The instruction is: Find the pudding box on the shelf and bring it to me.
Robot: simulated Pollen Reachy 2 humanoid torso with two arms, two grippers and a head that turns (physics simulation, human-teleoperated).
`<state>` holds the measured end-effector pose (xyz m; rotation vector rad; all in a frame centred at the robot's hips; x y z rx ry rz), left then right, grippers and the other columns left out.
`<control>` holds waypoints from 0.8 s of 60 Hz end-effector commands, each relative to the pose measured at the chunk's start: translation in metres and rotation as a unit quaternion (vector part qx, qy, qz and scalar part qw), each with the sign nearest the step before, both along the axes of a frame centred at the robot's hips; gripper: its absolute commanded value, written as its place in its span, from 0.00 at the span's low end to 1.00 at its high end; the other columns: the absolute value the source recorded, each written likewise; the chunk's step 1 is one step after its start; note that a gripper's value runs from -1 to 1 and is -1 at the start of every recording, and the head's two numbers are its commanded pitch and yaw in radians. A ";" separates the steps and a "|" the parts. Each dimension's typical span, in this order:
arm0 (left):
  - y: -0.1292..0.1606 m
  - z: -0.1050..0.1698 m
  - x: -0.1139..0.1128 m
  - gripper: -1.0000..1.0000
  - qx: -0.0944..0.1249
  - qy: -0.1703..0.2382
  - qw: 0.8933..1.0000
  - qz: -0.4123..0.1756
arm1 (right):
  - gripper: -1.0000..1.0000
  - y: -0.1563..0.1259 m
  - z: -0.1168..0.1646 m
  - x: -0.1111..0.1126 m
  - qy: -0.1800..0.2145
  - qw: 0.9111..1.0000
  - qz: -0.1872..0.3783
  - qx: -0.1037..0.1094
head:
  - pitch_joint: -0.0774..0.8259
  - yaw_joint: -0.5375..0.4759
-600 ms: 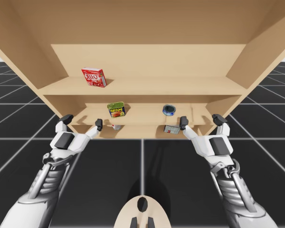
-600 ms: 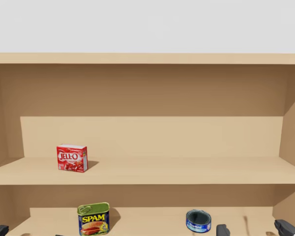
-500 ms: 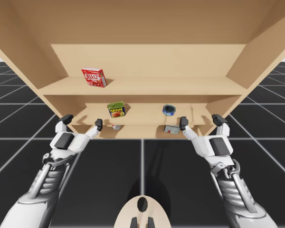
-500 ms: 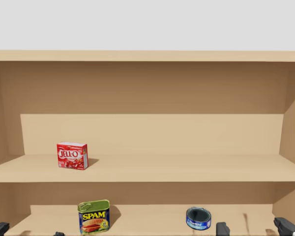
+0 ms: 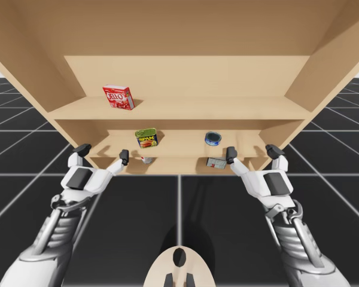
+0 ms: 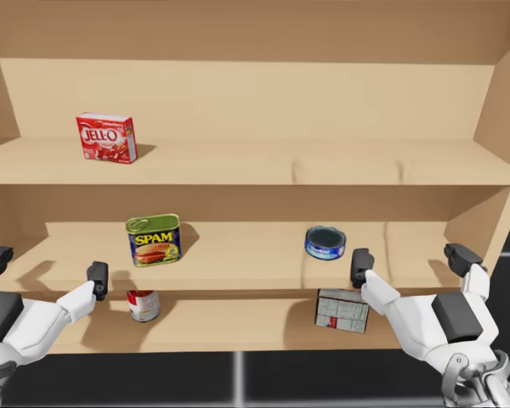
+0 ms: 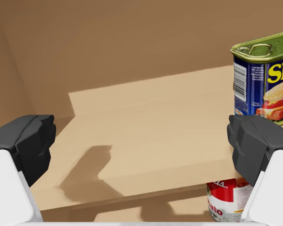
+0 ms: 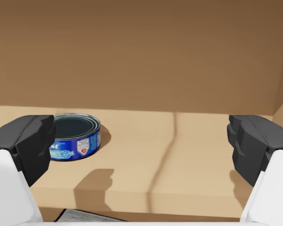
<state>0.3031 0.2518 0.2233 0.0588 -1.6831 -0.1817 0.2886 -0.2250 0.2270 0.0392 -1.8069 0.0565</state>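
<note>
Left pincer (image 6: 47, 270): black-padded fingers spread wide, nothing between them. Ahead of its inner finger stands a rectangular can with green lid (image 6: 154, 240); under that finger, a red-and-white round can (image 6: 142, 305).

Right pincer (image 6: 412, 262): spread likewise, at the middle board of the matte tan shelf (image 6: 238, 161). A flat blue round can (image 6: 325, 242) sits ahead of its inner finger. The grey rectangular box (image 6: 342, 308), the pudding one, lies on the lowest board just under that finger.

Red rectangular box (image 6: 106, 138): top board, above the left pincer.

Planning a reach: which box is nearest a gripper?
The grey box on the bottom shelf, by my right gripper; the red box sits on the top shelf.
</note>
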 end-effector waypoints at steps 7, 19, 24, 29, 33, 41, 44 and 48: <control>-0.007 0.006 -0.011 0.00 0.001 -0.015 1.000 -0.016 | 0.00 0.005 -0.002 0.000 0.003 1.000 0.003 0.018 | 0.59 0.41; -0.013 0.012 -0.020 0.00 -0.003 -0.026 0.999 -0.025 | 0.00 0.005 -0.001 -0.001 -0.002 1.000 0.002 0.018 | 0.70 0.32; -0.014 0.013 -0.022 0.00 -0.005 -0.027 0.999 -0.028 | 0.00 0.004 0.001 -0.002 -0.004 1.000 0.003 0.018 | 0.73 0.29; -0.014 0.014 -0.023 0.00 -0.007 -0.029 0.999 -0.031 | 0.00 0.007 0.002 -0.005 -0.002 1.000 0.006 0.020 | 0.74 0.28; -0.014 0.014 -0.024 0.00 -0.008 -0.030 0.999 -0.031 | 0.00 0.011 0.004 -0.010 0.003 1.000 0.005 0.017 | 0.74 0.27; -0.012 0.014 -0.023 0.00 -0.014 -0.028 0.999 -0.029 | 0.00 0.022 0.006 -0.034 0.033 0.999 -0.006 0.018 | 0.74 0.28; -0.012 0.014 -0.024 0.00 -0.014 -0.028 0.999 -0.029 | 0.00 0.027 0.008 -0.044 0.039 0.999 0.003 0.023 | 0.74 0.28; -0.012 0.014 -0.024 0.00 -0.015 -0.028 0.999 -0.030 | 0.00 0.036 0.008 -0.059 0.046 0.999 0.005 0.027 | 0.74 0.28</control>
